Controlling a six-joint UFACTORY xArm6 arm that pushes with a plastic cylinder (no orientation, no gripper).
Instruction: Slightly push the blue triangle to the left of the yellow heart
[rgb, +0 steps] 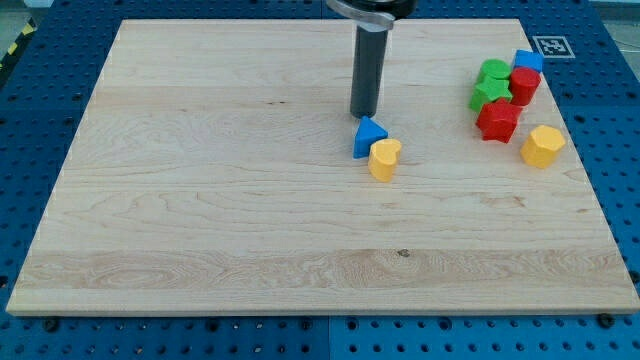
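The blue triangle (368, 137) lies near the middle of the wooden board (200, 200), touching the yellow heart (385, 158), which sits at its lower right. My tip (363, 115) is at the lower end of the dark rod, just above the blue triangle in the view, at or very near its top edge.
A cluster sits at the view's upper right: two green blocks (490, 84), two red blocks (498, 119), and a blue block (529, 61) at the top. A yellow hexagon-like block (543, 146) lies just below them, near the board's right edge.
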